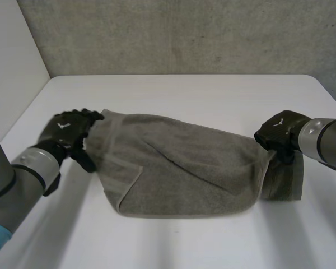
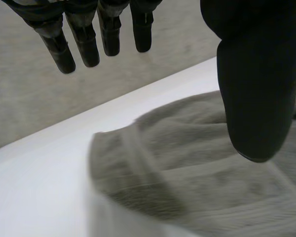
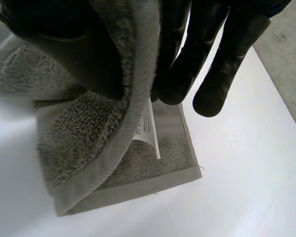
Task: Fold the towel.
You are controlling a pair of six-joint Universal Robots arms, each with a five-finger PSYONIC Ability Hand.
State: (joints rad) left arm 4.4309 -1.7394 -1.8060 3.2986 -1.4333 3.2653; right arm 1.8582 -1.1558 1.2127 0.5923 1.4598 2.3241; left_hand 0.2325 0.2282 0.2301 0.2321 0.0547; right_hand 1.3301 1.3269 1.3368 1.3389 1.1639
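Observation:
A grey towel (image 1: 179, 168) lies bunched across the middle of the white table (image 1: 213, 95), with its right end lifted. My left hand (image 1: 70, 131) hovers at the towel's left end. In the left wrist view its fingers (image 2: 89, 44) are straight and stand apart from the thumb (image 2: 256, 89), with nothing between them; the towel (image 2: 187, 168) lies below. My right hand (image 1: 280, 131) is shut on the towel's right end. In the right wrist view the fingers (image 3: 212, 59) pinch the towel (image 3: 89, 138) edge, and the corner hangs down with a white label (image 3: 148, 128).
A grey wall (image 1: 185, 33) closes the back of the table. A white side panel (image 1: 11, 67) stands along the left. Bare table surface lies in front of the towel and behind it.

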